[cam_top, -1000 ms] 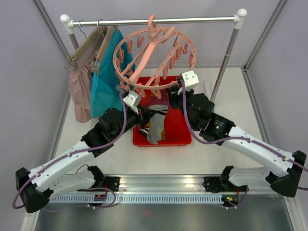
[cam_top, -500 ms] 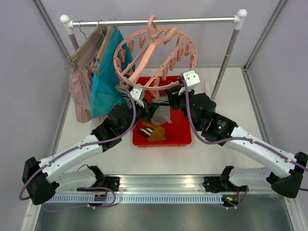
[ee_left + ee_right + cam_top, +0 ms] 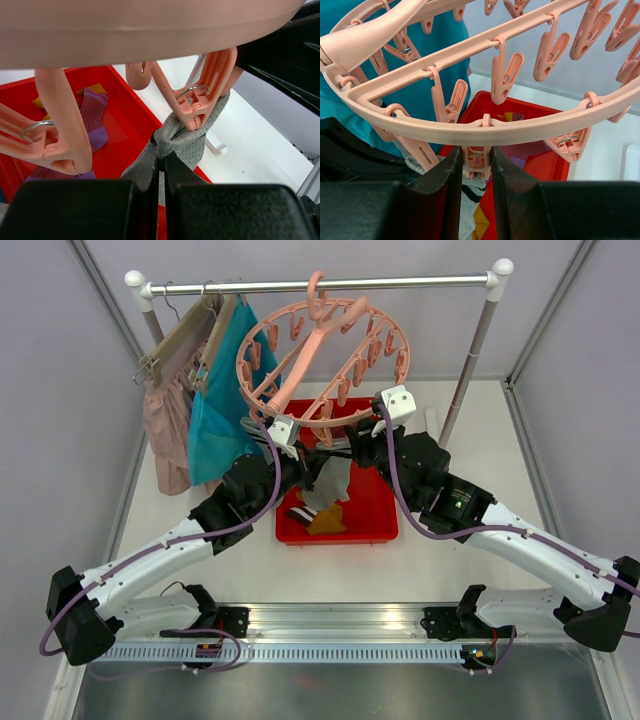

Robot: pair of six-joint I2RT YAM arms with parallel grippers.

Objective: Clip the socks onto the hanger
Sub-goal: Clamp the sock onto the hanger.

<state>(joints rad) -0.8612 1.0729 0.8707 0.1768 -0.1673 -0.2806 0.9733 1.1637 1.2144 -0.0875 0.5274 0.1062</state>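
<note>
White tabletop (image 3: 480, 440) inside pale grey walls, with a metal rail (image 3: 420, 281) crossing the back.

- Grey sock (image 3: 192, 145): hanging above the red tray. Its upper edge is meeting the lower end of a sock-side clip (image 3: 197, 107). I cannot tell whether that clip is biting it.
- My left gripper (image 3: 162, 159): I am pinching the grey sock just under that clip, fingers pressed together on the fabric.
- My right gripper (image 3: 476, 150): I am keeping it narrow, with both fingers (image 3: 451, 175) pressing the sides of a front clip (image 3: 476, 162) dangling from the ring's near rim. I cannot tell whether this is the same clip that is meeting the sock.
- Hanger (image 3: 322, 330): salmon ring hanging by its hook from the rail and tilting, with many clips dangling. Both my grippers are working beneath its near edge.
- Red tray (image 3: 375, 520): sitting on the tabletop below the hanger. It is holding a purple sock (image 3: 92, 107), a mustard sock (image 3: 327, 522) and a striped sock (image 3: 300, 510).
- Teal garment (image 3: 222, 425) and pale pink garment (image 3: 165, 430): hanging left of the ring on wooden hangers (image 3: 180, 335).
- Obstruction: the ring's rim and neighbouring clips are crowding both wrist views.
</note>
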